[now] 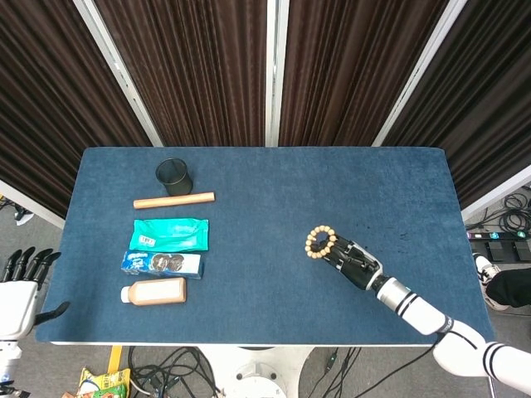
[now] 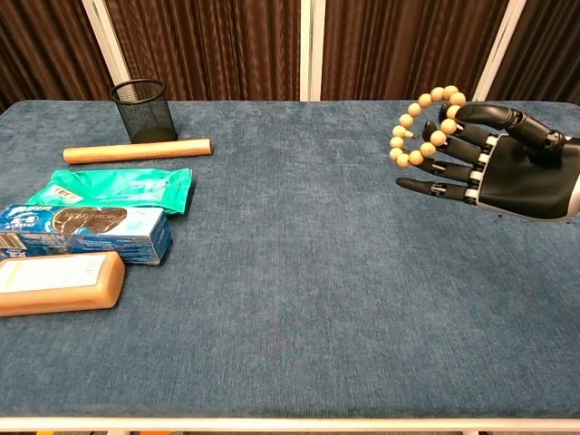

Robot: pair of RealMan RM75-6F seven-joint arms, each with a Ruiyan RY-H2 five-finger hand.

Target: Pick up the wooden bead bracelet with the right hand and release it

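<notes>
The wooden bead bracelet is pinched between the thumb and index finger of my right hand, lifted above the right half of the blue table. The hand's fingers are stretched out to the left, palm turned toward the chest camera, and the thumb holds the bracelet against the index finger. My left hand hangs off the table's left edge with its fingers apart and nothing in it; only the head view shows it.
Along the left side lie a black mesh cup, a wooden rod, a green pouch, a blue cookie box and a tan bottle.
</notes>
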